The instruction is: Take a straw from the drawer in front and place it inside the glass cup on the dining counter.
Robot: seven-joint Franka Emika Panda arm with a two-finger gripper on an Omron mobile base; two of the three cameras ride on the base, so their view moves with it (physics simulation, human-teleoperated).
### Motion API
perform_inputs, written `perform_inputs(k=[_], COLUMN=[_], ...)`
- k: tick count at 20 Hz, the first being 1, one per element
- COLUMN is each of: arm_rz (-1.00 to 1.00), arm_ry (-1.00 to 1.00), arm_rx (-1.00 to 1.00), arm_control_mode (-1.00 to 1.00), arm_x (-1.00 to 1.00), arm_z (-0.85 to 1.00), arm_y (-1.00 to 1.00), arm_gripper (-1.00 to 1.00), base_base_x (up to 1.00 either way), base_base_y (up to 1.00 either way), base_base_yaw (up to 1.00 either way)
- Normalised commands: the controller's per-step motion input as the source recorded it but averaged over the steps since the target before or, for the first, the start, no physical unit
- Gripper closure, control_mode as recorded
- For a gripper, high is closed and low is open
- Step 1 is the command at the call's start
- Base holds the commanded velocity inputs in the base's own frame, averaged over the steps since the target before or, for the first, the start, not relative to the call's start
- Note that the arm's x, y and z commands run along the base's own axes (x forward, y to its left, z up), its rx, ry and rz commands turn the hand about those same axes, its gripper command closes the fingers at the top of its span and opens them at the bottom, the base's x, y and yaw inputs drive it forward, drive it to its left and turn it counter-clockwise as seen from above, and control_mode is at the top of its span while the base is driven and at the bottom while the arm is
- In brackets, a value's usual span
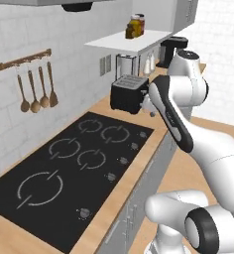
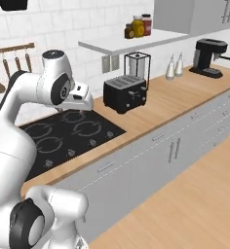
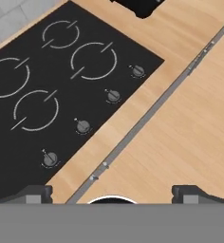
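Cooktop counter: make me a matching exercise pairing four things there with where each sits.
Things:
1. toaster
2. coffee machine
3. jars
4. wooden spoons

Places:
A. on the white wall shelf
B. hanging from a rail on the tiled wall
C. far end of the counter, past the two white bottles
D. on the counter just beyond the black cooktop

Pairs: 1-D, 2-C, 3-A, 4-B

Base views flank the arm; hand view looks down; all share cooktop (image 1: 64, 168)
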Motion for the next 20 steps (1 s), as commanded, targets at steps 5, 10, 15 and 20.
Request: perform_inputs(k=[5, 10, 15, 20], arm_rz=[0.00, 0.00, 0.00, 0.00], arm_ry=[0.00, 0.00, 0.00, 0.00], arm_rx=[0.00, 0.00, 0.00, 0.00], arm_control_mode=[1.00, 1.00, 1.00, 1.00], arm_x=[0.00, 0.00, 0.00, 0.00], arm_z=[0.00, 0.00, 0.00, 0.00], arm_y=[0.00, 0.00, 0.00, 0.00], arm_gripper=[-1.00, -1.00, -1.00, -1.00], base_base_x=[0.06, 0.03, 0.10, 0.14], base_base_y=[0.55, 0.50, 0.51, 0.50], base_base_yaw=[-0.19, -0.25, -0.27, -0.27])
